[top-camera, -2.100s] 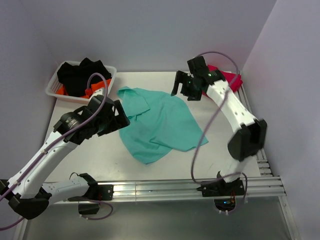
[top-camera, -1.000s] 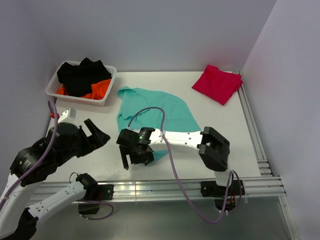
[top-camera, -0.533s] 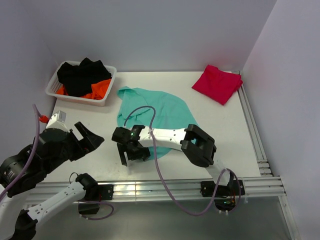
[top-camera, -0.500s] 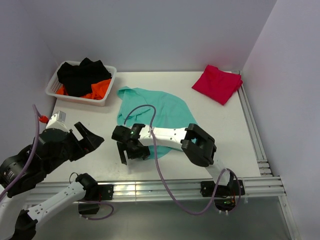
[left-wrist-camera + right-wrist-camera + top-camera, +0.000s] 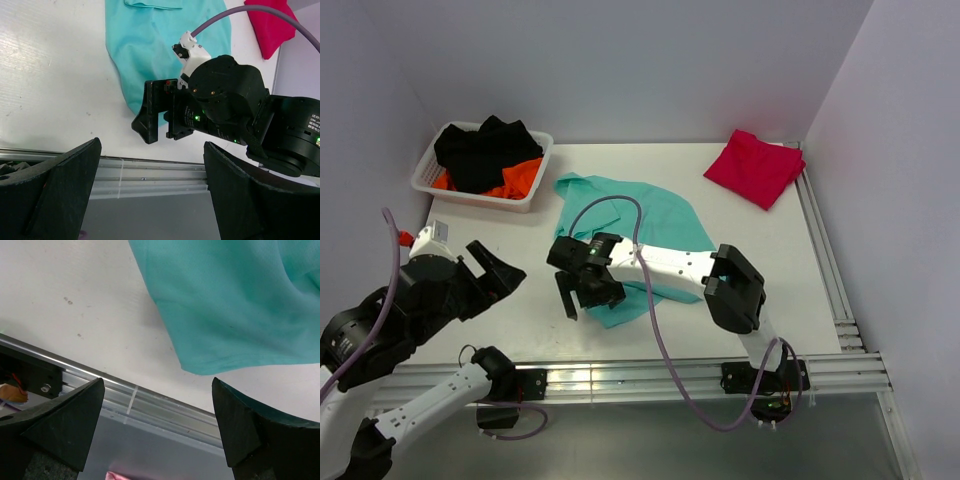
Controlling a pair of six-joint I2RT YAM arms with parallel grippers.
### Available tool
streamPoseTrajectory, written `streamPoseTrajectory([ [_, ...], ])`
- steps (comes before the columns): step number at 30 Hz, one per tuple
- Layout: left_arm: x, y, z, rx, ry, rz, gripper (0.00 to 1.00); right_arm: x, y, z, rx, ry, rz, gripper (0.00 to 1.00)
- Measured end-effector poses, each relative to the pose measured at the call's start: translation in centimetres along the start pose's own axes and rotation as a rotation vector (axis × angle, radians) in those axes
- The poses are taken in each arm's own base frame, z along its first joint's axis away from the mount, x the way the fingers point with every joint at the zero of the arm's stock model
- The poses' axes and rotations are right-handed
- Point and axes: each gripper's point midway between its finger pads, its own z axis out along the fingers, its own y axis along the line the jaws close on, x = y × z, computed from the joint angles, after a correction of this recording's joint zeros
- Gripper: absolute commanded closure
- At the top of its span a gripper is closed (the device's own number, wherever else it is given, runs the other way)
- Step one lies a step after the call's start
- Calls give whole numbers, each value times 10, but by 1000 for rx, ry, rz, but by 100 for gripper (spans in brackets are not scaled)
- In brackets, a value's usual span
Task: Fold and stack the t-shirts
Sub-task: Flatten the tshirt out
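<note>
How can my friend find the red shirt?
Find the white table and its far right corner, beside the wall. The red t-shirt lies there folded, all alone. The teal t-shirt is spread out mid-table, and the other clothes sit in a basket far left.

Left tool (image 5: pixel 498 270), right tool (image 5: pixel 586 298): jaws spread wide.

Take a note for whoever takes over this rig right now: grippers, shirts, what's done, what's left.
Left gripper: open, empty, at the near left.
Right gripper: open, empty, over the near hem of the teal-green fabric t-shirt, which lies unfolded mid-table.
Crimson-red fabric t-shirt: looks folded, far right corner.
Left to do: fold the teal one and stack it with the red.
</note>
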Motion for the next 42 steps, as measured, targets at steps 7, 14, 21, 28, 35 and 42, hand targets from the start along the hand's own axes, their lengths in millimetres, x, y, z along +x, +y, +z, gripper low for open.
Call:
streamPoseTrajectory([
  [7, 0, -2, 13, -52, 12, 1, 10, -5, -11, 25, 0, 32, -11, 6],
  [14, -1, -2, 17, -79, 5, -8, 10, 6, -27, 62, 32, 109, -19, 17],
  [21, -2, -1, 23, -104, 2, -2, 9, 9, -33, 65, 24, 119, -35, 100],
  [28, -4, -5, 30, -118, -1, 9, 7, 13, -43, 62, 24, 112, -20, 100],
  [35, -10, -18, 53, -132, -19, 69, 5, 3, -100, -5, 127, 23, 27, 100],
  [42, -4, -51, 118, -135, 27, 196, 4, 12, -188, -84, 206, -147, 173, 100],
])
